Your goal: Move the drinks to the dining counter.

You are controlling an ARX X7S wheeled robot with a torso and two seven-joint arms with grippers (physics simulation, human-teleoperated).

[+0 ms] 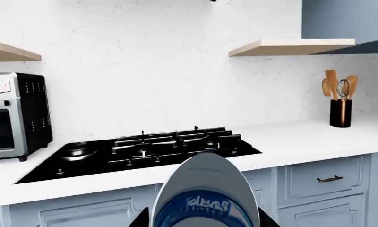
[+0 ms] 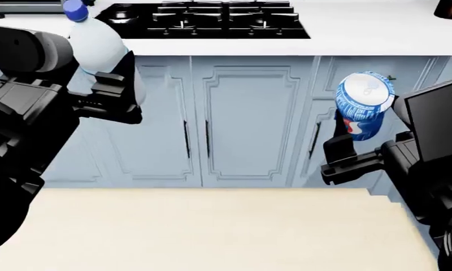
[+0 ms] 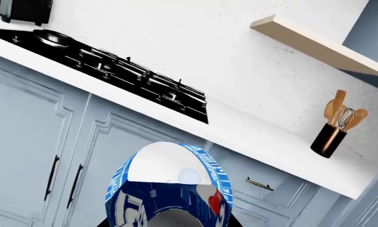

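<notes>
Water bottle (image 2: 98, 48): clear plastic, blue cap at top, tilted slightly, held up in front of the pale blue cabinets (image 2: 248, 118), its cap overlapping the white worktop (image 2: 377, 34) edge in the head view. In the left wrist view its blue-white label end fills the lower middle, pointing toward the black gas stove (image 1: 145, 149). Left gripper (image 2: 109, 93) is clamped around the bottle's body.

Soda can (image 2: 364, 104): short, blue w/ red-white logo, silver top facing up toward the head cam. Right gripper (image 2: 347, 152) grips it from below/side; fingers mostly hidden by the can in the wrist view, but it looks closed on it. Can hangs in the air in front of the cabinets, well apart from the bottle.

Containers: dark utensil holder (image 3: 328, 140) on the worktop near the wall, w/ wooden spoons and a whisk standing in it. Toaster oven (image 1: 15, 116) beside the stove, door shut; contents not visible.
</notes>
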